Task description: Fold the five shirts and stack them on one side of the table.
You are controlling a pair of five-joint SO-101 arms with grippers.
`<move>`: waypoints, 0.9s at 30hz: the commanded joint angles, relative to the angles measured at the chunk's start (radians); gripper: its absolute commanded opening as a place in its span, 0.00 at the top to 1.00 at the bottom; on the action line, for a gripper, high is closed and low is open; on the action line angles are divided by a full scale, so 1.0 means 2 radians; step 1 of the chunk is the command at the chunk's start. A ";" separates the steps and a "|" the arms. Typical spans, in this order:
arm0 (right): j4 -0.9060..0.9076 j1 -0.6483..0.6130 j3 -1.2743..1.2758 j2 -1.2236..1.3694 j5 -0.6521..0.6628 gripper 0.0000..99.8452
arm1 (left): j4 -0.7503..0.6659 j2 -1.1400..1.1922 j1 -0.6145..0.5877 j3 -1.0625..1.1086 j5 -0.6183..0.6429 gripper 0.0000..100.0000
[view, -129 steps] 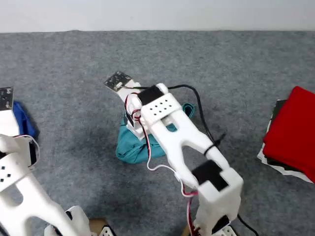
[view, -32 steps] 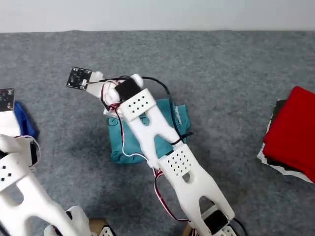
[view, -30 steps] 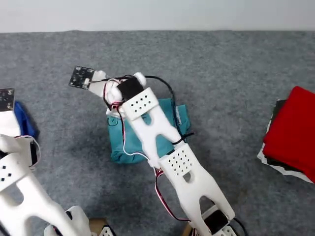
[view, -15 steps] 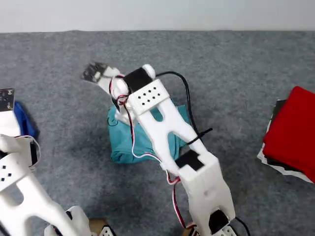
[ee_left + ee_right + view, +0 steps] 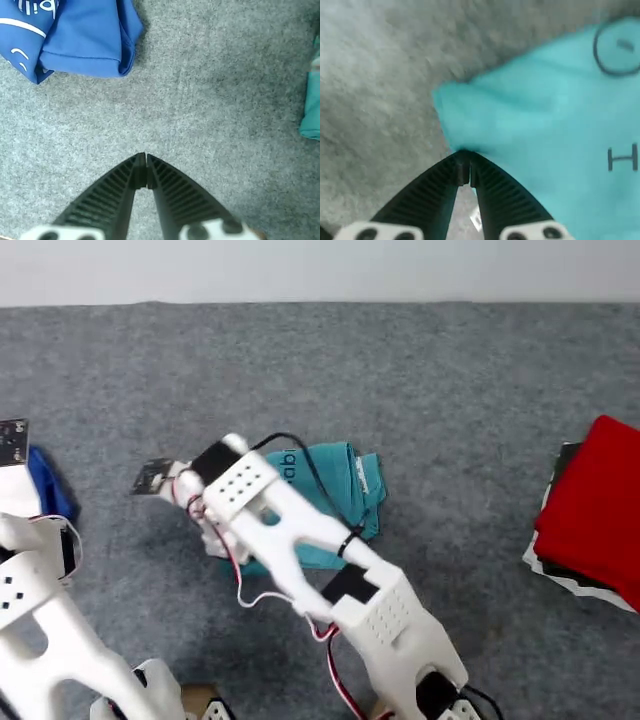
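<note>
A folded teal shirt (image 5: 325, 490) lies mid-table on the grey carpet. The right arm (image 5: 290, 535) stretches over the shirt's near-left part. In its wrist view my right gripper (image 5: 464, 155) is shut, its tips against the edge of the teal shirt (image 5: 545, 115); I cannot tell whether cloth is pinched. At the left edge of the table lies a folded blue shirt (image 5: 52, 488). My left gripper (image 5: 145, 158) is shut with nothing in it, above bare carpet, a short way from the blue shirt (image 5: 75, 30). A red shirt (image 5: 595, 505) tops a pile at the right edge.
Under the red shirt show black and white cloth (image 5: 562, 472). The left arm (image 5: 35, 625) stands at the near left corner. A strip of the teal shirt (image 5: 312, 100) shows at the side of the left wrist view. The back of the grey carpet (image 5: 400, 360) is open.
The right arm has swung from the teal shirt's far-left side down to its near-left edge, uncovering the shirt's far part. The left arm has stayed put.
</note>
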 commanded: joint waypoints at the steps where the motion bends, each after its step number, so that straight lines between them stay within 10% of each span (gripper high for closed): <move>1: -0.011 -0.007 -0.008 -0.005 -0.002 0.99 | -0.006 -0.011 0.000 -0.001 -0.005 1.00; 14: 0.049 0.065 -0.031 -0.083 -0.002 0.99 | -0.008 -0.011 0.003 -0.002 -0.003 1.00; 27: -0.039 -0.005 -0.067 0.079 -0.002 0.99 | -0.008 -0.011 0.000 -0.001 -0.004 1.00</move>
